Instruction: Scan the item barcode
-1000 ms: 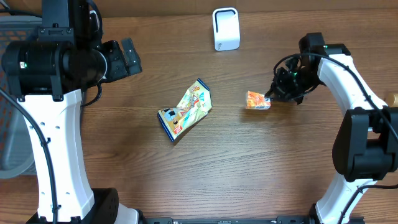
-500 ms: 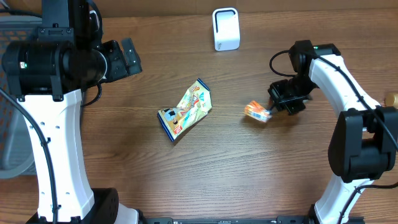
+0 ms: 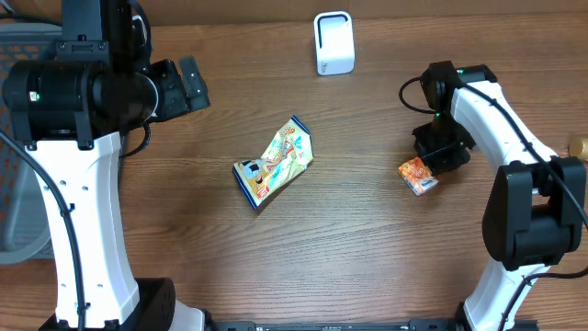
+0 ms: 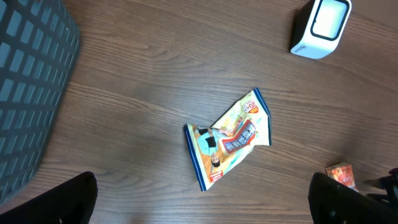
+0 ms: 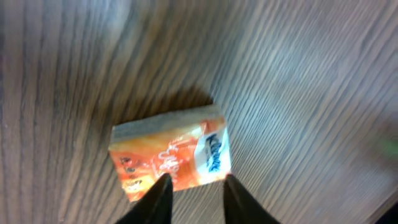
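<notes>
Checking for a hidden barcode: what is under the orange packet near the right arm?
Wooden table shows around the orange packet, with a shadow along its upper edge. Its underside is covered, so nothing there can be seen.

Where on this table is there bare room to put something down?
The widest bare wood lies along the near edge, below the snack bag and the orange packet. Another patch lies between the snack bag and the white scanner. It is crowded at the right, where the right gripper sits over the orange packet.
</notes>
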